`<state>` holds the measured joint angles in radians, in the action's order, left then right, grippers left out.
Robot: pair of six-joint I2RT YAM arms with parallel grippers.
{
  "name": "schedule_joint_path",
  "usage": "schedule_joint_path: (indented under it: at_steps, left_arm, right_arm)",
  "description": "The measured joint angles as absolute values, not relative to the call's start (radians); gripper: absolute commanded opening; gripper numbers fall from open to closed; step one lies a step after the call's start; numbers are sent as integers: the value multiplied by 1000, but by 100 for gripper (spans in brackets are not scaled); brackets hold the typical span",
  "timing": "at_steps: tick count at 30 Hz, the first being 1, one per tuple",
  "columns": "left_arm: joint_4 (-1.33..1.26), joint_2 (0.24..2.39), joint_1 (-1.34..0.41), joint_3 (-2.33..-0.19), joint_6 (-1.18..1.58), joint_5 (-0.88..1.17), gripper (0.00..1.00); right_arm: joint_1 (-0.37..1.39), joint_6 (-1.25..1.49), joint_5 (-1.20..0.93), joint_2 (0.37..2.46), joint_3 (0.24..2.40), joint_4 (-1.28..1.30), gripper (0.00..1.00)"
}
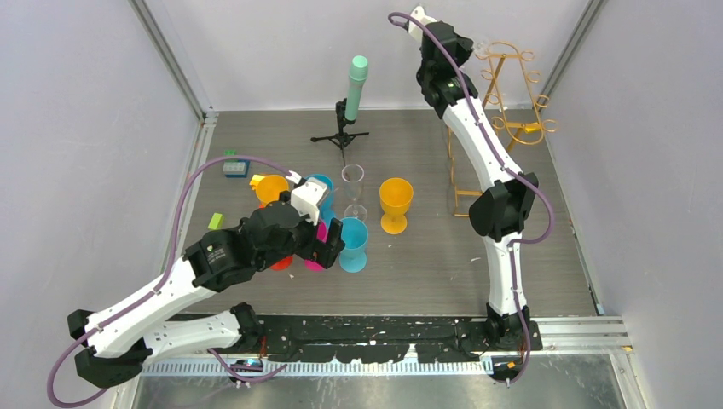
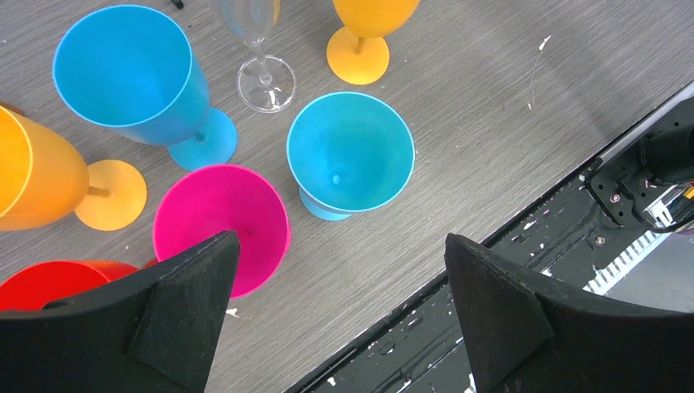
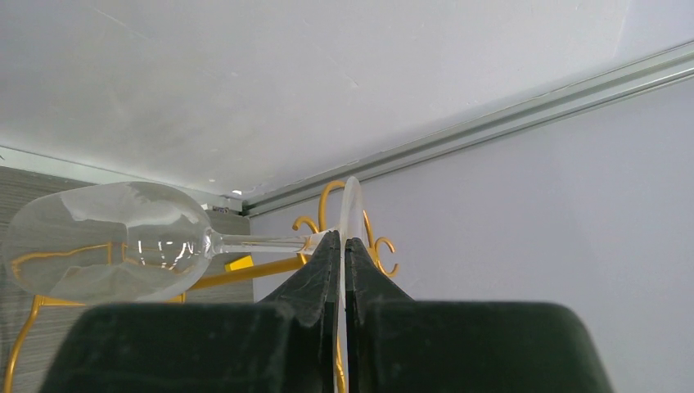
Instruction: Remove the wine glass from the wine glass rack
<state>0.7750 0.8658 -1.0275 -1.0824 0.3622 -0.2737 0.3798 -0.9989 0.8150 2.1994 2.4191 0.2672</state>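
- Right pincer [image 3: 344,246] is raised high near the back right corner, with its jaws pinched on the flat foot of a clear wine glass [image 3: 106,241].
- Grey wood-grain surface [image 1: 426,273], enclosed by pale walls.
- From the wrist view the glass lies sideways, stem level and bowl off to the left. The gold wire rack [image 3: 250,271] is just behind it; whether they touch is unclear.
- Left pincer [image 2: 340,246] is spread wide and holds nothing, above coloured goblets [image 2: 348,155].
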Motion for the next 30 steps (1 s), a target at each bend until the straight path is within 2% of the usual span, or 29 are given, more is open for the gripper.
schedule_joint_path:
  at_steps: [18, 30]
  left_arm:
    - [775, 866, -1028, -1082, 362, -281, 100]
    - [774, 861, -1028, -1082, 362, -303, 100]
  right_arm:
    - [386, -1023, 814, 2199, 2404, 263, 0]
    - [454, -1052, 814, 2168, 2320, 255, 0]
